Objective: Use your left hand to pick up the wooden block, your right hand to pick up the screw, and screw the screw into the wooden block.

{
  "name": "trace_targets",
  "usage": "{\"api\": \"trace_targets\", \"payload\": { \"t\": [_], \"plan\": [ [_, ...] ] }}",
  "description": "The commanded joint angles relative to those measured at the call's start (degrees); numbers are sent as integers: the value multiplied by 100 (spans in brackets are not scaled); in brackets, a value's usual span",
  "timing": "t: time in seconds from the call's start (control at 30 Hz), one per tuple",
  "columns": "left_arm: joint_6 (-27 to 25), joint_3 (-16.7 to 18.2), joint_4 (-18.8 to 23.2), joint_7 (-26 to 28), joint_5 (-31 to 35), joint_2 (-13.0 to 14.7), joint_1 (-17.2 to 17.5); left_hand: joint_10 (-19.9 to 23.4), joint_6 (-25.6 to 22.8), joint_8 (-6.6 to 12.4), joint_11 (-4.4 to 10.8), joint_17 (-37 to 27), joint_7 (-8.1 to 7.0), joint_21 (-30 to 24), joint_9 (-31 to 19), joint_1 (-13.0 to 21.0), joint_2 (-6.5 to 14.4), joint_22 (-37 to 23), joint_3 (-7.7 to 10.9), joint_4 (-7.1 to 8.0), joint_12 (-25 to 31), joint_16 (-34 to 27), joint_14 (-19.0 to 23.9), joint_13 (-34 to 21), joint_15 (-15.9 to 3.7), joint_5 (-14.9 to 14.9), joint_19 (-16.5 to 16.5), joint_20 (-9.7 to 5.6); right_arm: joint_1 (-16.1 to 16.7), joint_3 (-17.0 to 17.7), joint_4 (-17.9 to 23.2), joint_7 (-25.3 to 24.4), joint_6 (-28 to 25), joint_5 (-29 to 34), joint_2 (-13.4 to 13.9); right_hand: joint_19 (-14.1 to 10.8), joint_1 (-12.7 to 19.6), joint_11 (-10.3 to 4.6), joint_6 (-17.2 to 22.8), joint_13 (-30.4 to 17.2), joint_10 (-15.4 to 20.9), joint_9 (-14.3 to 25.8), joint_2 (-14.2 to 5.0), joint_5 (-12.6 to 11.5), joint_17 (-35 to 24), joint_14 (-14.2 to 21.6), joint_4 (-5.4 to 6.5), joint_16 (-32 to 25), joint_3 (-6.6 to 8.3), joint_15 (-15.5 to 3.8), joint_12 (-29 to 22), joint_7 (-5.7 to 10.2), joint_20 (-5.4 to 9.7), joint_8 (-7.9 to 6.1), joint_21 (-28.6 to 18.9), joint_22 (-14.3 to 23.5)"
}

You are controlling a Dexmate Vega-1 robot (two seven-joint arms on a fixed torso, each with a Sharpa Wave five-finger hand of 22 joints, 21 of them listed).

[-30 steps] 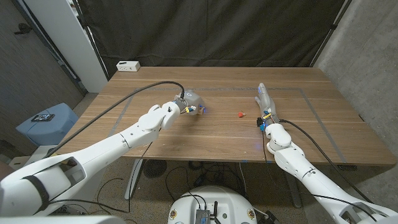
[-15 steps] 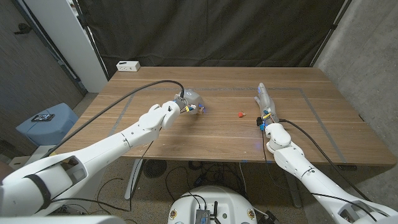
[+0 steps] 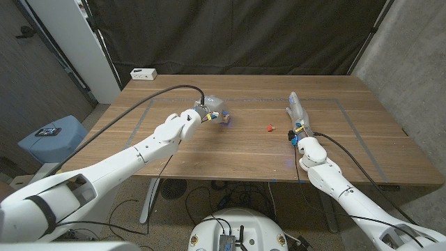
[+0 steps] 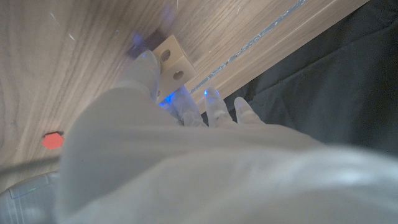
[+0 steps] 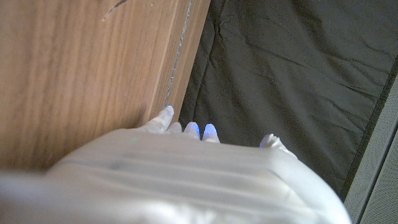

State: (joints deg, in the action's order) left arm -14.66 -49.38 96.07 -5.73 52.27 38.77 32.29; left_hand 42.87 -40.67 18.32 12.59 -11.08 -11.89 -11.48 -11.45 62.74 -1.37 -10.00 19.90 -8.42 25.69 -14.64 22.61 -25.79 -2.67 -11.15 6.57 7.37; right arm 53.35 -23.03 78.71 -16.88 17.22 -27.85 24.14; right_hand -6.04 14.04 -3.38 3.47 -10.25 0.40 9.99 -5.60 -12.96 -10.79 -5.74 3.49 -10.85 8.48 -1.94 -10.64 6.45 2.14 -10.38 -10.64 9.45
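My left hand [image 3: 211,109] grips the small pale wooden block [image 3: 225,117] left of the table's middle. The block [image 4: 171,58] shows two holes in its face and sits between the thumb and the fingers [image 4: 211,106], a little above the wood. The red screw [image 3: 269,128] lies on the table between my two hands, apart from both; it also appears as the red screw [image 4: 53,140] in the left wrist view. My right hand [image 3: 296,111] hovers edge-on above the table to the right of the screw, fingers stretched out and holding nothing. Its fingertips [image 5: 193,129] reach toward the far table edge.
A white box [image 3: 143,73] sits at the table's back left corner. Pale tape lines [image 3: 334,101] mark a rectangle on the wooden table [image 3: 230,153]. A dark curtain hangs behind. A blue stool with a phone [image 3: 50,134] stands off the left side.
My left hand has moved slightly up and away with the wooden block in it. The screw and my right hand have stayed where they were.
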Motion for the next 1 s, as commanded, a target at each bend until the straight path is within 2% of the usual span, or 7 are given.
{"api": "trace_targets", "payload": {
  "t": [0.03,0.2,0.5,1.0],
  "plan": [
    [-237,282,251,92,-446,-78,149,51,-69,-3,19,-13,2,-5,-20,-9,51,-19,-46,11,-21,-29,32,-31,-728,-49,11,10,72,7,232,-26,-141,64,144,2,-29,-52,-18,-22,1,33,-9,-41,-19,-25,-49,-41,6,-26,-19,-31,133,-37,-15,18],
    [-478,463,321,200,-822,-222,233,51,-62,-20,19,-14,-10,18,-20,-22,58,-19,-68,15,-35,-24,24,-43,-722,-51,-41,28,166,43,467,-115,-283,114,274,3,-30,-55,-15,-22,1,33,-12,-42,-19,-24,-51,-41,7,-27,-19,-28,135,-38,-15,18],
    [-698,556,358,399,-1297,-348,256,1,-18,-68,17,-19,-34,30,-21,-57,70,-20,-112,29,-84,-10,-2,-61,-714,-51,-78,29,262,71,751,-163,-478,176,446,4,-33,-47,-5,-22,5,33,-14,-43,-19,-24,-55,-41,8,-25,-20,-35,141,-42,-14,18],
    [-529,730,196,585,-2498,-533,180,-71,30,-131,17,-22,-47,43,-23,-82,96,-20,-163,33,-159,45,-123,-82,-689,-54,-140,42,257,29,1120,-216,-915,445,770,3,-31,-61,-2,-22,-3,33,-9,-44,-16,-26,-69,-39,9,-27,-17,-33,144,-41,-14,18]
  ]
}}
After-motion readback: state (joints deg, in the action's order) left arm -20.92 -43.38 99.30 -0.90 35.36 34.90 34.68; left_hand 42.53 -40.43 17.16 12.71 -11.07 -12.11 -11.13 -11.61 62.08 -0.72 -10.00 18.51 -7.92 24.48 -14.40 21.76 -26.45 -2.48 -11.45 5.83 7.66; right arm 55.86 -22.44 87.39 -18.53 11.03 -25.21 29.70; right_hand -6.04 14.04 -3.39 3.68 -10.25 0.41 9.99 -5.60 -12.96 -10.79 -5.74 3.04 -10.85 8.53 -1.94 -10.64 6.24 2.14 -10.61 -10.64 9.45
